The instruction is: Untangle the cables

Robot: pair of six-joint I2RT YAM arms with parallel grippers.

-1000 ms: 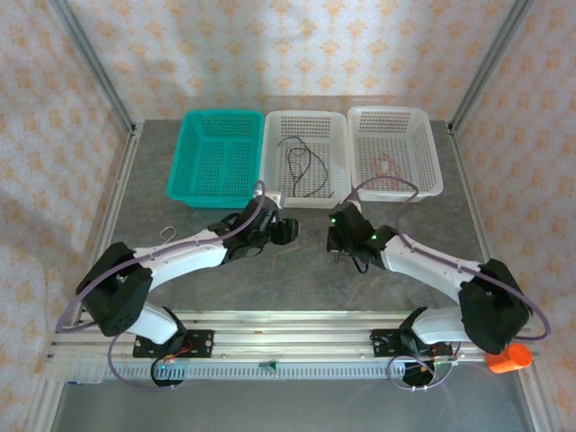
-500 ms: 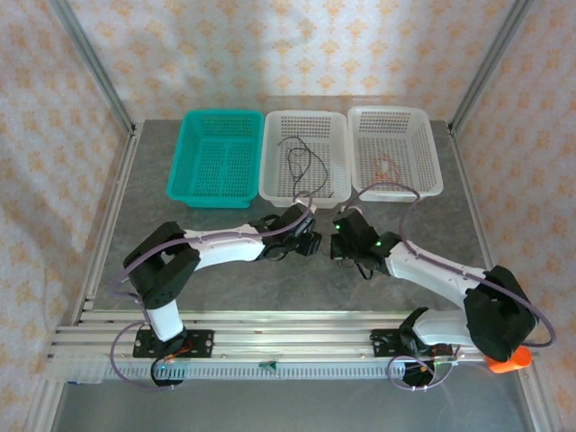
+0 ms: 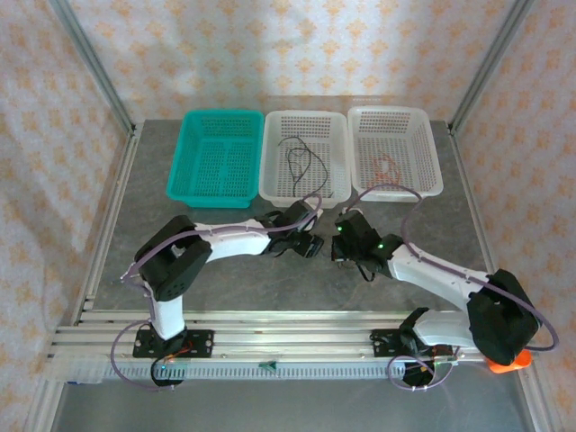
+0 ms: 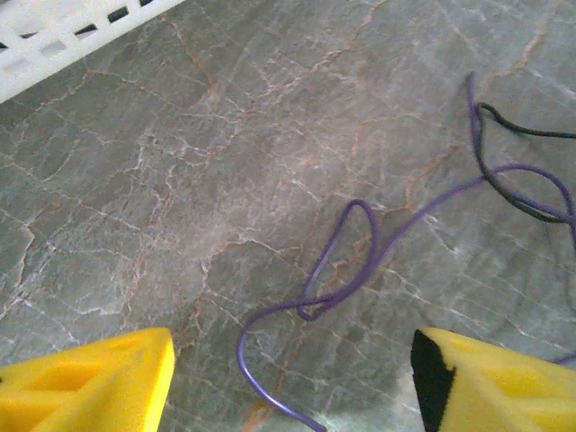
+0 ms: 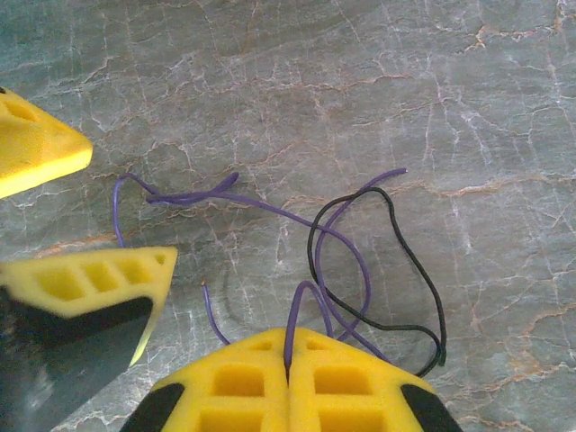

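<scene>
Cables (image 5: pixel 346 243) are lying tangled on the marble table (image 5: pixel 450 90) between the arms.
Thin purple cable (image 4: pixel 360 206) and black cable (image 5: pixel 416 261) are crossing in loops; right gripper (image 5: pixel 290 346) is pinching the purple cable, left gripper (image 4: pixel 290 351) is standing spread apart.

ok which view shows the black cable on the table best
Right wrist: the black cable shows as a whole loop, crossing the purple cable. Left wrist catches just part of it at the right edge. From the top external it is too small to tell.
</scene>
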